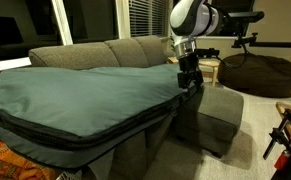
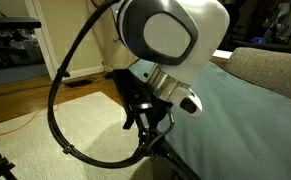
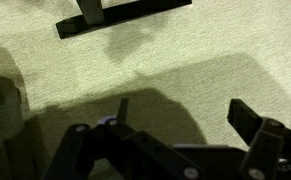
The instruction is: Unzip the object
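The object, a very large flat teal-grey padded bag, lies across the grey sofa with a dark zipper band along its front edge. It also shows at the right in an exterior view. My gripper hangs at the bag's narrow right end, just beside its edge, and shows dark under the wrist in an exterior view. In the wrist view the gripper is open and empty, with only pale carpet between the fingers. The zipper pull is not visible.
The grey sofa bears the bag, with its ottoman part below the gripper. A dark brown beanbag sits behind. A dark stand foot lies on the carpet. A black cable loops by the arm.
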### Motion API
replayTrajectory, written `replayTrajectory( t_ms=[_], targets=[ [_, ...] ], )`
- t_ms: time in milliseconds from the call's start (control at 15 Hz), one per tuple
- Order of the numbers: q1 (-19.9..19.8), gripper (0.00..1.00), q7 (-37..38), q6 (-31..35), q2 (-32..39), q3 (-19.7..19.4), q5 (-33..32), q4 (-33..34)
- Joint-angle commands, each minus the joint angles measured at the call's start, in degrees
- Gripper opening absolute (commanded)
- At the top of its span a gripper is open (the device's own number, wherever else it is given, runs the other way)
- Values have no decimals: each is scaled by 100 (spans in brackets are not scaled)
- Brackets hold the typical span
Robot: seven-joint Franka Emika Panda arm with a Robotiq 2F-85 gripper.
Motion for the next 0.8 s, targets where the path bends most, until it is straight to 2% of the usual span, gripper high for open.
replayTrajectory(
  t_ms=[0, 733],
  targets=[
    [-133, 100, -303, -79, 184, 119, 111, 146],
    [-400, 100, -1068, 788, 305, 336, 758, -195]
  ],
)
